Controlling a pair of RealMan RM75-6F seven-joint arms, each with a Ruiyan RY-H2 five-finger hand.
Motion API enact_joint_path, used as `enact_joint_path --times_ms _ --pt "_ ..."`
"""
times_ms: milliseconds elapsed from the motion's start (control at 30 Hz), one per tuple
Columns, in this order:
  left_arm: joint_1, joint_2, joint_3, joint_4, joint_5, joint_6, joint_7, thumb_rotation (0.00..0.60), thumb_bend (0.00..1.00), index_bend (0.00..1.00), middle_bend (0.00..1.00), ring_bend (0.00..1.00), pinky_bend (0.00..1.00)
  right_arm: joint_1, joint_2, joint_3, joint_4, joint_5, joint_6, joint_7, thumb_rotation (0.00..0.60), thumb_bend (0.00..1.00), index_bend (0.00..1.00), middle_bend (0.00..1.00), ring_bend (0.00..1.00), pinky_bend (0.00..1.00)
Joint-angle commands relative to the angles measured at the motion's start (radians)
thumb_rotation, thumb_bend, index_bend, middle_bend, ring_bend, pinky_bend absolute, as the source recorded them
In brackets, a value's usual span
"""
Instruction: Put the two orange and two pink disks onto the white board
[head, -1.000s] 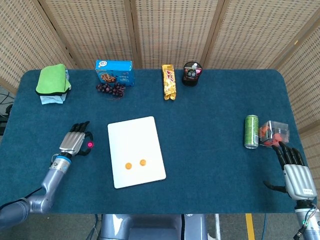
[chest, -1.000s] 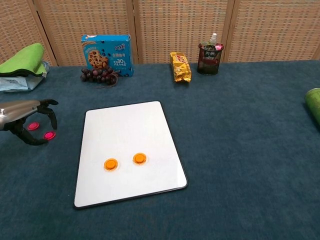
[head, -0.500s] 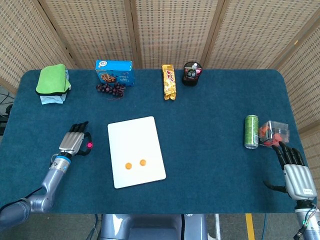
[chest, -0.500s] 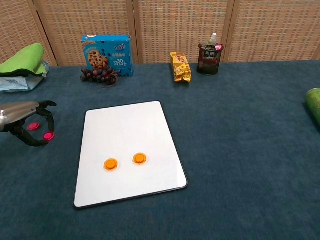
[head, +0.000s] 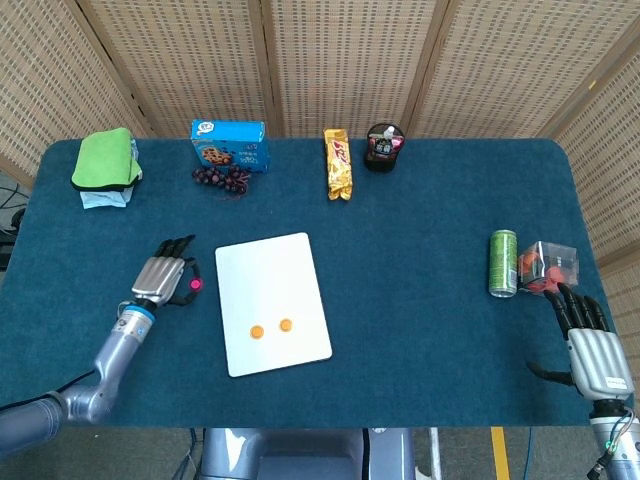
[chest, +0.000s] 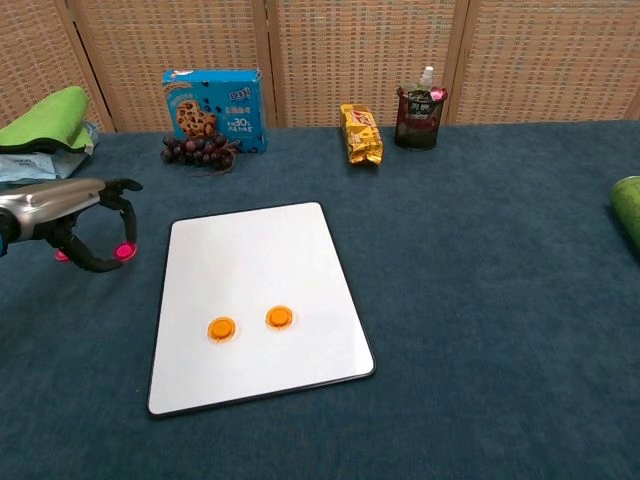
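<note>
Left hand (chest: 85, 225) pinching a pink disk (chest: 125, 251) just beside the white board (chest: 255, 300), right hand (head: 590, 345) idle, fingers spread — carry it level over bare board, clear of the orange disks (chest: 250, 322).

Left hand (chest: 85, 215) pinches between curled fingers; right hand (head: 590, 345) lies flat, fingers extended.

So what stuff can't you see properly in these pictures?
- Second pink disk: chest view, mostly hidden behind the left hand; head view doesn't show it.
- Green can: chest view, cut off by the right edge.
- Right hand: absent from chest view.
- Clear packet: head view, contents too small.
</note>
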Motion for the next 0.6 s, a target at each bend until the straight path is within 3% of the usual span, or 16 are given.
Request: enact_joint_path --times_ms 33,333,600 --pt "-0.049 -0.004 -0.04 -0.075 -0.073 -0.019 0.085 0.6 0.33 0.57 0.0 0.0 0.0 0.0 0.0 0.0 0.0 0.0 0.0 0.001 0.6 0.03 0.0 0.0 0.0 0.0" --pt "-0.129 -0.072 -0.06 -0.11 -0.251 -0.017 0.258 0.6 0.33 0.57 0.0 0.0 0.0 0.002 0.003 0.0 0.002 0.002 -0.006 0.012 0.6 0.03 0.0 0.0 0.0 0.0" --pt "-0.205 -0.129 -0.087 -0.089 -0.343 -0.01 0.337 0.6 0.33 0.57 0.0 0.0 0.0 0.002 0.004 0.0 -0.001 0.006 -0.009 0.012 0.6 0.03 0.0 0.0 0.0 0.0"
